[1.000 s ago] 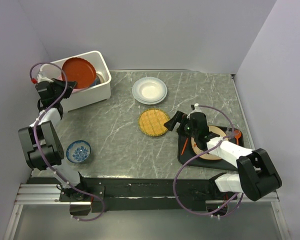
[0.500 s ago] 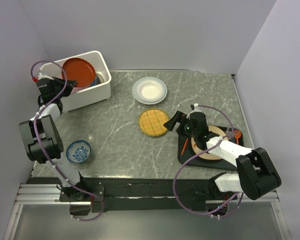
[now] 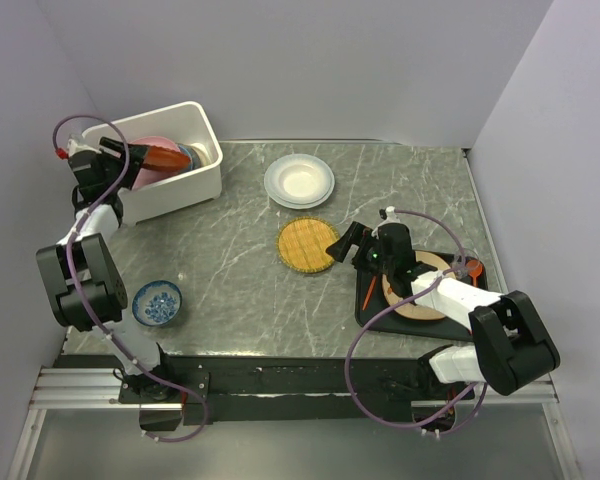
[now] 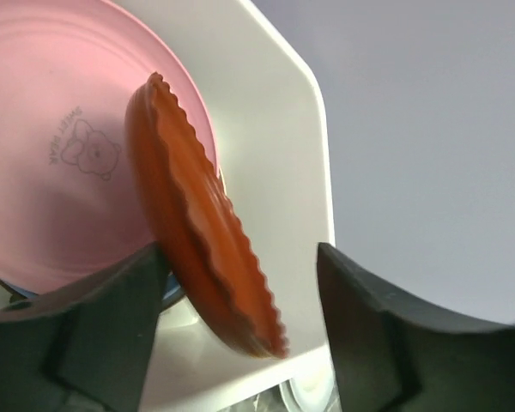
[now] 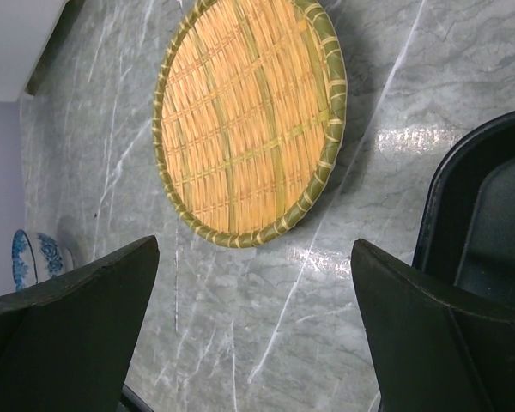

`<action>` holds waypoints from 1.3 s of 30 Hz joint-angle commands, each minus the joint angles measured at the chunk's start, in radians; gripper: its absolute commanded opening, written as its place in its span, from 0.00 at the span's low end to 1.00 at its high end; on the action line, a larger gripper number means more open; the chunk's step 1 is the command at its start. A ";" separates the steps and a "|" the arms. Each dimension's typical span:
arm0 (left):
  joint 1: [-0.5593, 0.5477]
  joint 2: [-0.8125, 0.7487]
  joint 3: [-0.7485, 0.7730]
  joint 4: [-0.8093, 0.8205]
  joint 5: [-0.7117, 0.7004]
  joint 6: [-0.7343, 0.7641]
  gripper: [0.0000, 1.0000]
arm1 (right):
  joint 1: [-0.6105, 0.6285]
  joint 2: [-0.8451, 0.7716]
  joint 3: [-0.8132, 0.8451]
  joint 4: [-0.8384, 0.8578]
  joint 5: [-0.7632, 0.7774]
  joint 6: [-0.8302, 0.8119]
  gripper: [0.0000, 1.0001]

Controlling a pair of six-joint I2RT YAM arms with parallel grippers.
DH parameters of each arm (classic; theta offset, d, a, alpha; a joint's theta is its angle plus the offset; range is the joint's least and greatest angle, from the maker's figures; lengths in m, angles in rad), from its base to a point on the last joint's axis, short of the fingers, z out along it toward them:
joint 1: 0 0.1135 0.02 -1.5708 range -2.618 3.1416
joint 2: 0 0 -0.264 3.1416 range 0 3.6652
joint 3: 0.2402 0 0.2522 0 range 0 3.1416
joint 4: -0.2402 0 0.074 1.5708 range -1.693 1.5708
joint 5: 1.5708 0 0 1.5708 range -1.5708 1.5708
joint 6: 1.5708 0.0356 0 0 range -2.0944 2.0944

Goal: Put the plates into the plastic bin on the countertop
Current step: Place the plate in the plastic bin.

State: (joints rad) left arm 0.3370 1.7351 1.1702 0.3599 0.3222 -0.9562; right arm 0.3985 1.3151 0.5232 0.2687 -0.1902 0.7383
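The white plastic bin [image 3: 198, 186] stands at the back left of the countertop [image 3: 230, 260]. A red-orange plate [image 3: 162, 157] with a scalloped rim leans on edge inside it, against a pink plate [image 3: 146, 176]. My left gripper [image 3: 113, 152] is at the bin's left rim. In the left wrist view its fingers [image 4: 112, 318] stand open around the red-orange plate [image 4: 197, 232], apart from its right face, with the pink plate [image 4: 60, 154] behind. My right gripper [image 3: 346, 243] hangs open beside the woven yellow plate [image 3: 308, 245]. The woven plate [image 5: 249, 120] lies just beyond the right gripper [image 5: 253, 257].
A white plate [image 3: 299, 181] lies at the back centre. A cream plate [image 3: 421, 292] rests on a black tray [image 3: 380, 315] under my right arm, and the tray's edge [image 5: 481, 197] shows at the right. A small blue-and-white bowl [image 3: 157, 303] sits front left.
My left gripper has opened. The red-orange plate, held flat over the bin before, has tipped down on edge into it, uncovering the pink plate. The right arm has not moved.
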 commanded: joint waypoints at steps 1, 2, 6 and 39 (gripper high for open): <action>0.000 -0.078 -0.023 -0.045 -0.073 0.013 0.78 | -0.007 0.006 0.029 0.032 -0.006 -0.008 1.00; 0.000 -0.091 -0.030 -0.045 -0.084 0.014 0.79 | -0.007 0.006 0.031 0.032 -0.005 -0.008 1.00; -0.001 -0.178 -0.081 -0.041 -0.167 0.017 0.87 | -0.007 0.004 0.028 0.032 -0.003 -0.008 1.00; -0.147 -0.273 -0.049 -0.148 -0.126 0.149 0.96 | -0.007 0.029 -0.009 0.073 0.000 0.018 1.00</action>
State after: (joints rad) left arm 0.2386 1.4830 1.0626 0.2146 0.1459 -0.8680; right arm 0.3985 1.3197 0.5179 0.2874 -0.1928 0.7433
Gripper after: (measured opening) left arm 0.952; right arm 0.999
